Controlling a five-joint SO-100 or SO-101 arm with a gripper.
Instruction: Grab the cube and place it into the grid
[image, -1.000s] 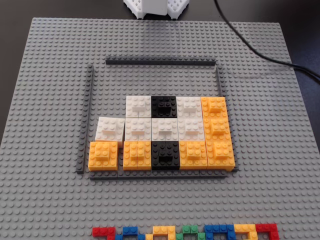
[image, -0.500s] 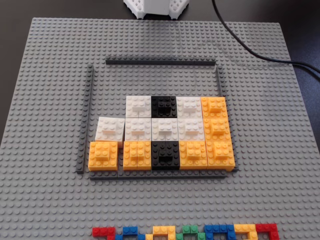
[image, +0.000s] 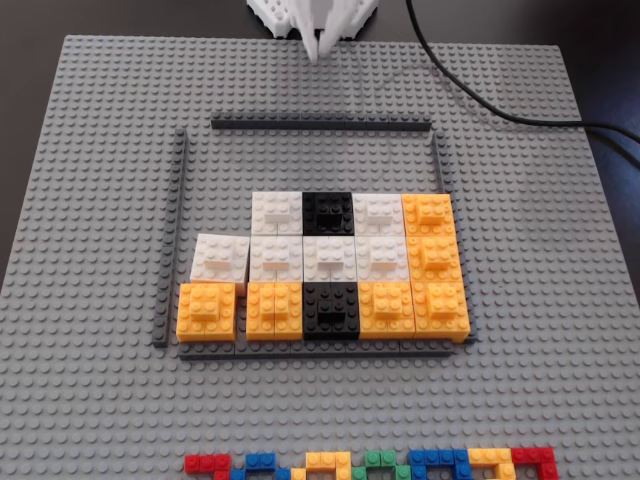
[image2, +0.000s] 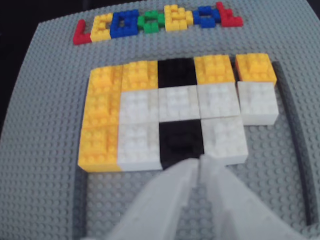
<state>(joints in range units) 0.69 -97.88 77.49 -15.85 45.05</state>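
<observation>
In the fixed view the end effector (image: 321, 45) is a blurred white tip at the far edge of the grey baseplate (image: 100, 150), well apart from the grid (image: 320, 123). Its jaw state cannot be read here. The grid has four dark strips and holds six white, six orange and two black blocks. I take the cube (image: 220, 257) to be the white block at the left end of the middle row. It sits inside the frame but a little out of line with its neighbours, so it may not be seated on the studs, and a nudge could shift it. No loose white block lies outside the frame. The black cable (image: 500, 110) crosses the baseplate's far right corner onto the desk (image: 30, 20) and could snag on a wide swing. The row of multicoloured bricks (image: 370, 463) is cut off by the near edge. In the wrist view the end effector (image2: 199, 162) is clenched and empty, its tips seen against the near black block (image2: 180, 140). Dropping from here would not press on placed blocks. The count matches: six white, six orange, two black. The cube (image2: 257, 102) is at the right, a gap beside it.
</observation>
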